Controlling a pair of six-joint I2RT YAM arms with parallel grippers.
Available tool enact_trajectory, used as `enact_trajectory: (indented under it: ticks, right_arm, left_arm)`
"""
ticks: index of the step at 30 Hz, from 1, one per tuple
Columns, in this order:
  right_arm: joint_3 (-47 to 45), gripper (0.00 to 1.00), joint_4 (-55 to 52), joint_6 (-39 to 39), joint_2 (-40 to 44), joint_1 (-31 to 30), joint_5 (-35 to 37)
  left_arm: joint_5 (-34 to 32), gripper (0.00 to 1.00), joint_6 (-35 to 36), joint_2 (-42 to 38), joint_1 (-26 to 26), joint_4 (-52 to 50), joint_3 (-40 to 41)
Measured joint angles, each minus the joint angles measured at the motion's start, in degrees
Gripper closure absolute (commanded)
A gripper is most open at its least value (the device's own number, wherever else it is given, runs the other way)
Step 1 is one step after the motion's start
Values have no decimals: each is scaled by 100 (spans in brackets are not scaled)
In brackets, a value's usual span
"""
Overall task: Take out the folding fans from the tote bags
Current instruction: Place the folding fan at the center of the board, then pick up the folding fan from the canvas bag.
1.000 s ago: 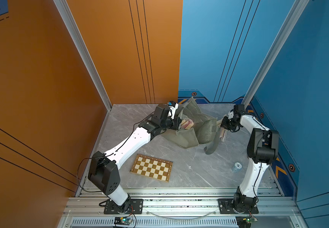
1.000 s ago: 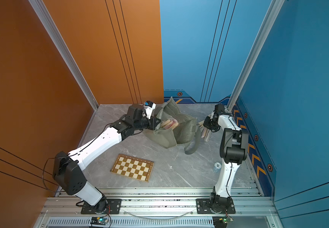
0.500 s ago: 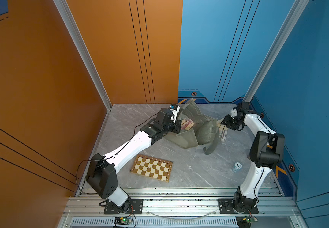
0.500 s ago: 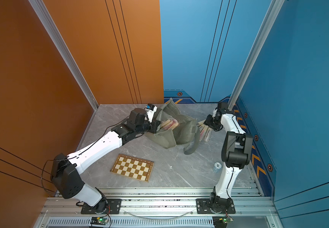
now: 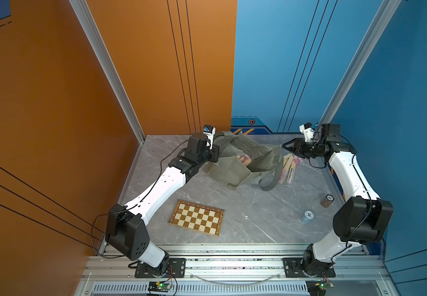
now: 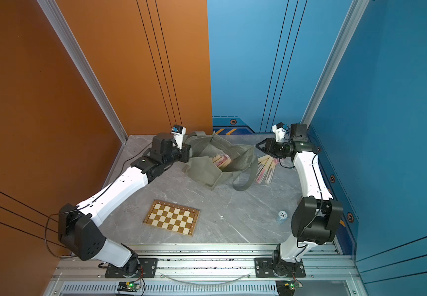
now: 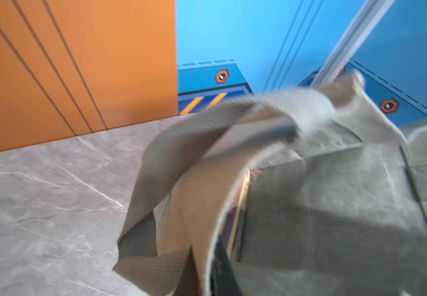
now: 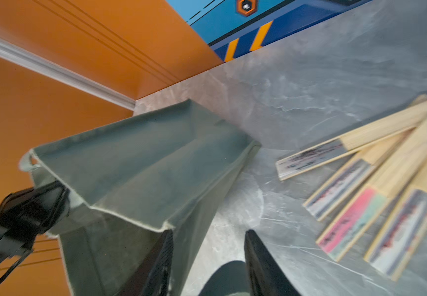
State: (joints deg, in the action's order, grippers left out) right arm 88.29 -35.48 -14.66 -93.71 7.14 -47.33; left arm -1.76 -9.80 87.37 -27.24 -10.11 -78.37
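A bundle of folding fans [image 5: 244, 160] lies inside the slumped olive tote bag [image 5: 232, 170], their ends showing at its open mouth. Several more folding fans [image 8: 376, 194] are spread on the grey bench [image 5: 245, 205] just beside the bag, on its right. The left gripper [image 5: 217, 153] is clamped on the bag's left rim. The right gripper [image 8: 208, 235] hovers above the loose fans, its jaws parted and empty. Nearer the front lie a chessboard [image 5: 197, 217] and a stack of poker chips [image 5: 307, 216].
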Motion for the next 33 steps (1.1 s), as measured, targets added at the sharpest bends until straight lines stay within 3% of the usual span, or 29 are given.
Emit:
enact_trajectory:
  ticks: [6,12,17,23,33]
  right_arm:
    - [101,53,509,-195,258,-734,-522]
    - [938,53,717,-321,225,-1335,-890]
    - [1086,57,590,66,208,-1908,-918]
    - [831,58,48,1169,212,-2542,-356]
    - [240,59,-573,2393,212,-2929,1360]
  left_arm:
    - [343,100,-55,63,116,225,-166]
    - [710,100,-249,223,415,627,-264]
    - [1156,100,-367,688,509,649,-758]
    - [1768,100,-551,1163,511,588,-1447]
    - [2712,100,-964,1449,588,417,-1869]
